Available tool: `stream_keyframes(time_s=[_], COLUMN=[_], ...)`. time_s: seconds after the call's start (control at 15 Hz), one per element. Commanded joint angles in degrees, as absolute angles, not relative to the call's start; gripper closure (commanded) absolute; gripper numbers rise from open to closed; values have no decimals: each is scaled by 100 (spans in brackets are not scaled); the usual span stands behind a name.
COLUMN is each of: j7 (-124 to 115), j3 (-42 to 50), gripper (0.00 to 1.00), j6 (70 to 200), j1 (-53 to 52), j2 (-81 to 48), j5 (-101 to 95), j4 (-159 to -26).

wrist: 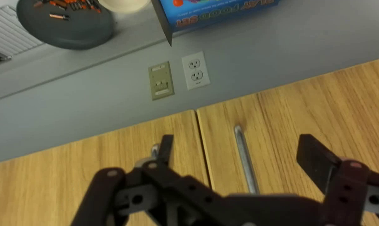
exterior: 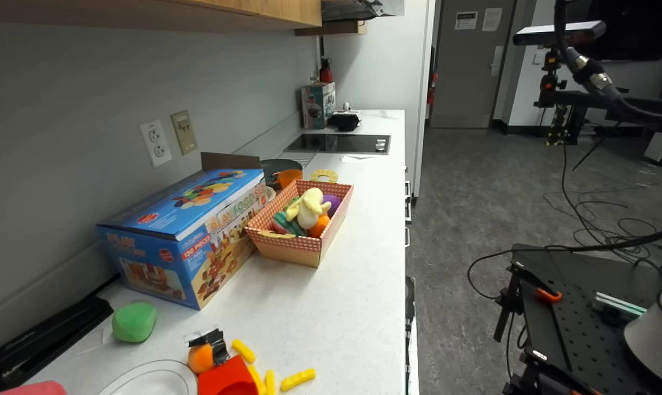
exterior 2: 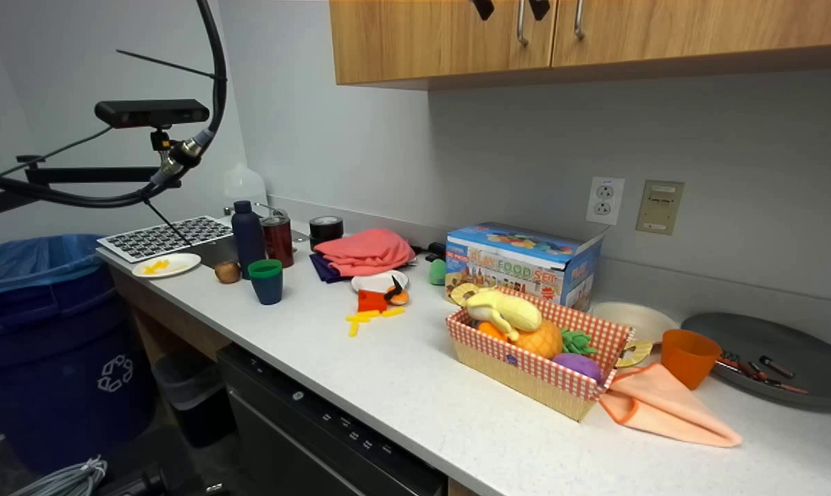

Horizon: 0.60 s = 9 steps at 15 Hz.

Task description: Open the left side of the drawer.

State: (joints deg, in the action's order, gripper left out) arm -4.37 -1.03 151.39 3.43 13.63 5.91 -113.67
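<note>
No drawer shows as the task's thing; a wooden wall cabinet with two shut doors does. Its left door (exterior 2: 422, 45) has an upright metal handle (exterior 2: 521, 24) near the middle seam. The wrist view stands upside down, so there this door (wrist: 302, 103) is on the right, with its handle (wrist: 246, 160). My gripper (wrist: 236, 141) is open and empty, one finger on each side of this handle, apart from it. The fingertips (exterior 2: 512, 9) also show at the top edge of an exterior view. The right door's handle (wrist: 155, 150) is mostly hidden behind one finger.
Below the cabinet is a white counter (exterior 2: 388, 372) with a play food box (exterior 2: 505, 258), a basket (exterior 2: 526, 375) of toy food, an orange cup (exterior 2: 689, 358) and a dark pan (exterior 2: 781, 344). A thick arm cable (exterior 2: 212, 76) hangs at the left.
</note>
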Motion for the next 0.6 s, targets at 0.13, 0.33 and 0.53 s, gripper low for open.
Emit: stream_keyframes(time_s=[0.13, 0.33, 0.53], j7=[-150, 28, 96], j3=[109, 237, 255], gripper=[0, 0, 0], j6=[14932, 14928, 14659], j1=[302, 336, 312], j2=[827, 639, 548], j5=[289, 256, 352], j4=[-10491, -10200, -9974])
